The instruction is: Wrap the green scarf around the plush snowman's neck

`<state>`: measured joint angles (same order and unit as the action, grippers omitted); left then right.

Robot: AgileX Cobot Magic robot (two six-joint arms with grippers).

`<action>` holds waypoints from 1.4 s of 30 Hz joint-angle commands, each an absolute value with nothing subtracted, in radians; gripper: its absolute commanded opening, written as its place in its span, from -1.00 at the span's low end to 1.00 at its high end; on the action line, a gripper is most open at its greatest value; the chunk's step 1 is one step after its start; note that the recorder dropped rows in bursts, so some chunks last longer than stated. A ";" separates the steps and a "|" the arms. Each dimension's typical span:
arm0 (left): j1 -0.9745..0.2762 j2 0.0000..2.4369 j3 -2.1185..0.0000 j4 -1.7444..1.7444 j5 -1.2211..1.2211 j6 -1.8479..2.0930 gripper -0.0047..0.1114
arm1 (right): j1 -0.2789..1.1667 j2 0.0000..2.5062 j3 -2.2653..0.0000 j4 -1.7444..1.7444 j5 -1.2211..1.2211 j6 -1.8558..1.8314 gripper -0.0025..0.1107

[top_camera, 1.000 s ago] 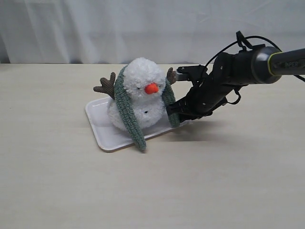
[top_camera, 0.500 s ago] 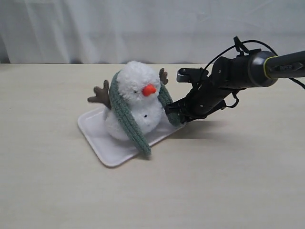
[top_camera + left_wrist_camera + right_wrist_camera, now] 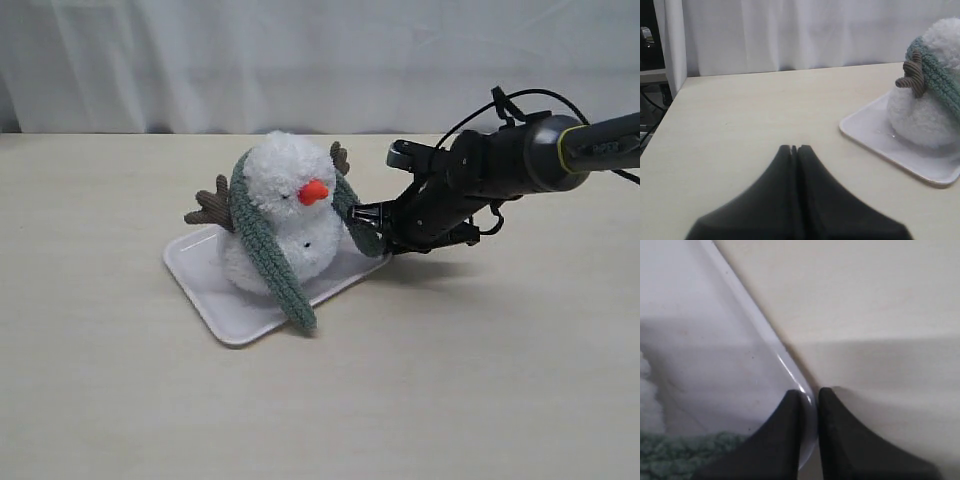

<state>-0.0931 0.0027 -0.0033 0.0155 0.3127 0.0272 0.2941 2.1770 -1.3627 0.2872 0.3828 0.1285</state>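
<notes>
Upright at the middle of the white tray (image 3: 210, 290): the plush snowman (image 3: 290, 175), orange nose (image 3: 314, 190) turned toward the tray's near long edge; brown twig arms (image 3: 210, 205) sticking out to either side, above the tray. Draped behind the head and down past the neck (image 3: 300, 215): the green scarf (image 3: 262, 245), both ends loose; one end hanging down the front and over the tray's near rim, the other hanging toward the tray's right corner in the exterior view. Low at that right corner, reaching in from off the tray: the right gripper (image 3: 368, 225); fingers (image 3: 790, 412) nearly together, pinching the tray's thin rim between them; scarf end just beside one finger, inside the tray, outside the grip. Well apart from the tray, over bare table (image 3: 450, 380): the left gripper (image 3: 794, 148), fingertips pressed together, holding nothing. Beyond the tray's far edge, at the table's end: a white curtain (image 3: 300, 60).
</notes>
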 commanded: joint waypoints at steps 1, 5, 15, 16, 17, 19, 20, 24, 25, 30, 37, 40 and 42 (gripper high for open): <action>-0.100 0.000 0.000 0.013 0.305 0.025 -0.92 | 0.280 2.123 -1.252 0.274 0.207 0.229 -0.88; -0.100 0.000 0.000 0.013 0.305 0.025 -0.92 | 0.260 2.074 -1.190 0.277 0.177 0.229 -0.88; -0.100 0.000 0.000 0.013 0.305 0.025 -0.92 | 0.207 1.964 -0.925 0.410 -0.112 0.231 -0.88; -0.100 0.000 0.000 0.013 0.305 0.025 -0.92 | 0.207 1.958 -0.904 0.426 -0.149 0.231 -0.88; -0.100 0.000 0.000 0.013 0.305 0.025 -0.92 | 0.200 1.951 -0.881 0.435 -0.176 0.231 -0.88; -0.100 0.000 0.000 0.013 0.305 0.025 -0.92 | 0.194 1.946 -0.854 0.437 -0.196 0.231 -0.88; -0.100 0.000 0.000 0.013 0.305 0.025 -0.92 | 0.192 1.945 -0.844 0.441 -0.205 0.231 -0.88; -0.100 0.000 0.000 0.013 0.305 0.025 -0.92 | 0.186 1.945 -0.832 0.441 -0.203 0.231 -0.88; -0.100 0.000 0.000 0.013 0.305 0.025 -0.92 | 0.186 1.945 -0.832 0.441 -0.201 0.231 -0.88; -0.100 0.000 0.000 0.013 0.305 0.025 -0.92 | 0.186 1.945 -0.832 0.441 -0.179 0.231 -0.88; -0.100 0.000 0.000 0.013 0.305 0.025 -0.92 | 0.186 1.945 -0.832 0.427 -0.141 0.231 -0.88; -0.100 0.000 0.000 0.013 0.305 0.025 -0.92 | 0.186 1.945 -0.832 0.427 -0.104 0.231 -0.88; -0.100 0.000 0.000 0.013 0.305 0.025 -0.92 | 0.186 1.945 -0.832 0.427 -0.078 0.231 -0.88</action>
<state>-0.0931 0.0027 -0.0033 0.0155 0.3127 0.0272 0.1912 1.9555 -0.8372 0.4413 -0.1159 0.2324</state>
